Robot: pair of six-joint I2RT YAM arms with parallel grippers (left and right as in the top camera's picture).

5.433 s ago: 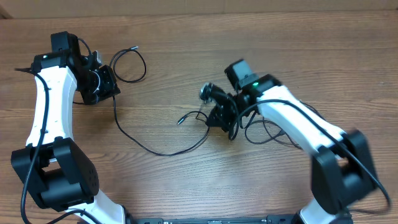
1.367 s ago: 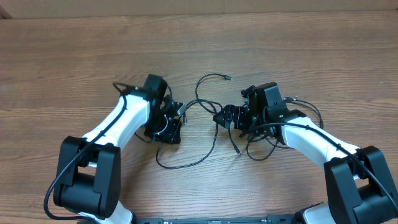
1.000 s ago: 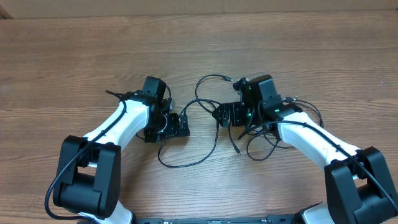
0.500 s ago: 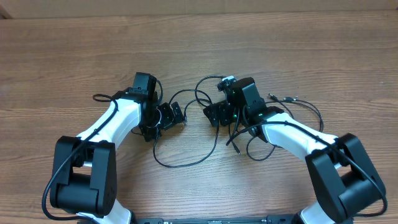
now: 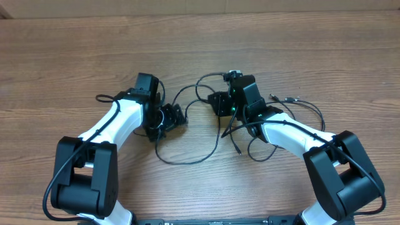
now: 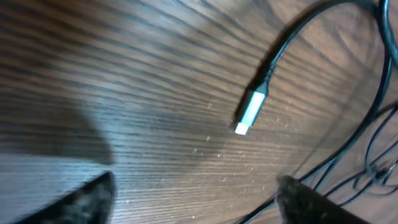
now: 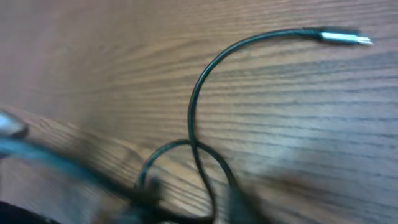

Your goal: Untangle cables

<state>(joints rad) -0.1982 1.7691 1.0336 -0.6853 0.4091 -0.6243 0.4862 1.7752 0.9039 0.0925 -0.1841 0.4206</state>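
Brown wood-grain table (image 5: 75,56) filled the overhead view, and the cables (image 5: 182,162) lay as loose black loops about its middle, between the two arms and trailing toward the near edge. More thin loops ran to the right, under the right arm. The left gripper (image 5: 175,116) sat low just left of the loops, and the right gripper (image 5: 218,103) sat over the strands nearer the far edge, with the two close together.

From the left wrist, both fingers (image 6: 87,198) stood wide apart with nothing between them, so the jaws were released. A silver plug (image 6: 249,116) lay on bare wood ahead of them, its cord curving off to the upper right.

From the right wrist, the picture was blurred. One cord arched to a silver plug end (image 7: 339,37) and crossed itself in a small loop lower down. I could not tell whether those jaws were clenched or released.
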